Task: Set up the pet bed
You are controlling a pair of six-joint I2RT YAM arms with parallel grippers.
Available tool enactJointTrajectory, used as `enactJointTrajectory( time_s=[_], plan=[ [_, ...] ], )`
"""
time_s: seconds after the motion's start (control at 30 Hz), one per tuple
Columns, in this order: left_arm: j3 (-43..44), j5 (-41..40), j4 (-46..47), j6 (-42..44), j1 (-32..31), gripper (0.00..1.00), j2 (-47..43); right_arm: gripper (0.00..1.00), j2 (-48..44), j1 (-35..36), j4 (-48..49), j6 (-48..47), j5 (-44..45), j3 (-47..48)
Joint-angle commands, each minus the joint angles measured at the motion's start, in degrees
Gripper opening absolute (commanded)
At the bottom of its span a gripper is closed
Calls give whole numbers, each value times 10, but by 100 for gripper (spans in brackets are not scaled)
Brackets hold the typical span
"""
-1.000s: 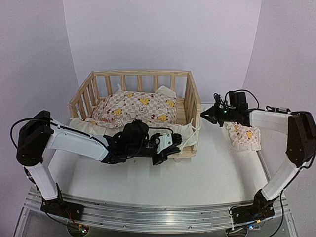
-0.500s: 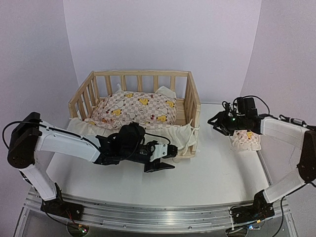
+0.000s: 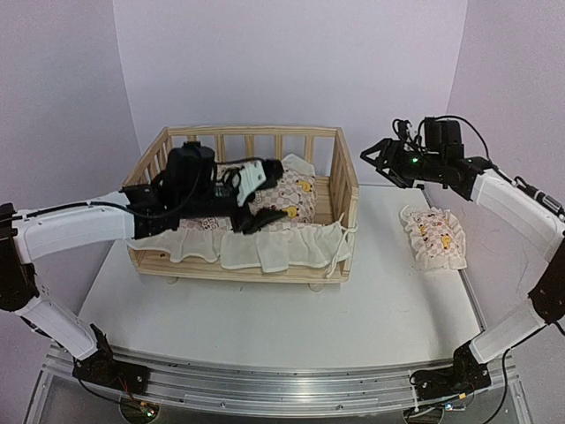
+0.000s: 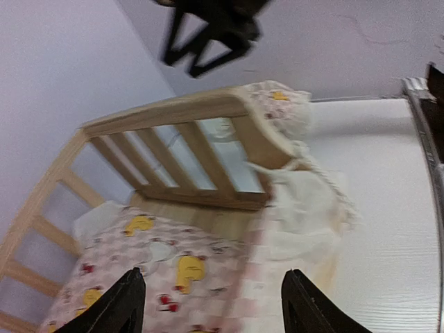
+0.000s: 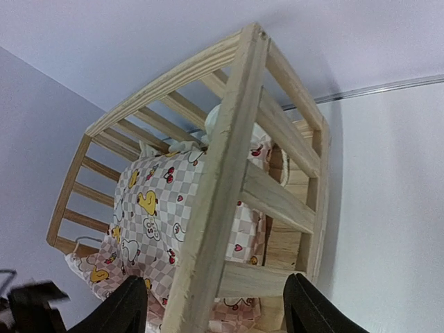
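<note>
The pet bed (image 3: 256, 131), a light-wood frame with slatted rails, stands mid-table. Inside it lies a pink-checkered duck cushion (image 3: 287, 187), its cream frill (image 3: 274, 247) hanging over the low front edge. My left gripper (image 3: 265, 196) hovers open above the cushion's front part. In the left wrist view, the left gripper (image 4: 215, 305) has only the cushion (image 4: 159, 270) below it and nothing held. My right gripper (image 3: 376, 163) is open in the air just right of the bed's right rail. In the right wrist view, the right gripper (image 5: 211, 305) looks down on that rail (image 5: 236, 139) and the cushion (image 5: 156, 201), with nothing between the fingers.
A small matching pillow (image 3: 434, 237) lies on the white table (image 3: 371, 300) right of the bed, under the right arm. The right gripper shows as a dark blur (image 4: 208, 28) at the top of the left wrist view. Walls close in behind and on both sides.
Both grippers went from shut to open. The left one rose from the bed's front edge to above the cushion. The right one lifted off the small pillow almost straight up.
</note>
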Motion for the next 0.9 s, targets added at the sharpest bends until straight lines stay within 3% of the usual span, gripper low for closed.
enactJointTrajectory(
  time_s=[0.0, 0.27, 0.4, 0.47, 0.6, 0.7, 0.87],
  plan=[
    [127, -107, -94, -51, 93, 71, 7, 68, 47, 45, -15, -10, 49, 42],
    [186, -188, -174, -94, 267, 78, -15, 49, 75, 102, -25, 8, 48, 68],
    [209, -211, -208, -88, 351, 81, -9, 28, 43, 141, -45, 25, 90, 45],
    [236, -209, -241, -87, 389, 83, 4, 23, 27, 171, -52, 36, 100, 27],
    [278, -180, -301, -96, 443, 86, 23, 22, 1, 251, -109, 62, 163, 15],
    [298, -163, -359, -115, 459, 87, 38, 25, -26, 331, -170, 81, 264, 18],
    [288, -143, -422, -151, 464, 88, 46, 48, -45, 405, -284, 120, 362, 55]
  ],
)
